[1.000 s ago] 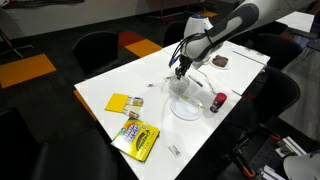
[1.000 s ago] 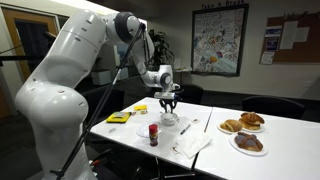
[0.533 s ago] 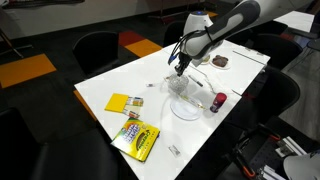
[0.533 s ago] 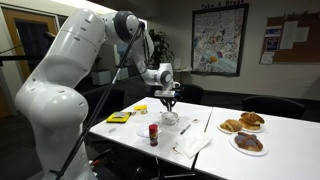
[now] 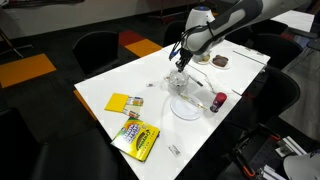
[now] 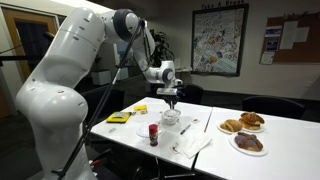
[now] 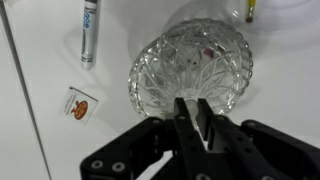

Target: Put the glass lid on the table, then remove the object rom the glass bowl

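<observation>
Overhead, our gripper (image 7: pixel 195 125) just above the glass bowl (image 7: pixel 190 65) on the table (image 7: pixel 50 40), fingers drawn close together, pinching the glass lid.

A small round clear glass lid (image 7: pixel 190 60) is pinched by its knob by the black gripper (image 7: pixel 195 104), above a white table (image 7: pixel 40 50), where a slim white-and-blue pen (image 7: pixel 88 30) is seen.

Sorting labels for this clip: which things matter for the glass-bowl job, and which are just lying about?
Job: glass bowl, table, gripper.
Lying about: pen, small packet, red-capped bottle, yellow bag, whitish bowl, pastries.
</observation>
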`<action>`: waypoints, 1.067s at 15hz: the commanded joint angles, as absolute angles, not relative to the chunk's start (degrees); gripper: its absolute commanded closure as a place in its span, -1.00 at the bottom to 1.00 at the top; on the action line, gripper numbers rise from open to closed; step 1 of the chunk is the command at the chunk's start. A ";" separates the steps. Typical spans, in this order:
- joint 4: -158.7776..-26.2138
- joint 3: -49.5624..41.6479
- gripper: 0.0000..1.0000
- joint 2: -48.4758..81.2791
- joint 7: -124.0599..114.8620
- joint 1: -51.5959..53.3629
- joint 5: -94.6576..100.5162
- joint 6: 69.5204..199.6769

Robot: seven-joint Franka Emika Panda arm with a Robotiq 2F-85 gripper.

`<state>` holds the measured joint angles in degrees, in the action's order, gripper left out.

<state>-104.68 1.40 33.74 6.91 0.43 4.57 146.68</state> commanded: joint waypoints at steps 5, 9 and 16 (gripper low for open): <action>-103.62 -1.58 0.92 30.10 6.15 -3.18 3.54 145.55; -105.95 -3.41 0.92 29.91 4.24 -4.41 3.43 146.49; -113.75 -7.52 0.92 27.29 -2.23 -4.48 4.41 148.22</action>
<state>-108.99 -5.96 30.45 0.47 -4.47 4.02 146.73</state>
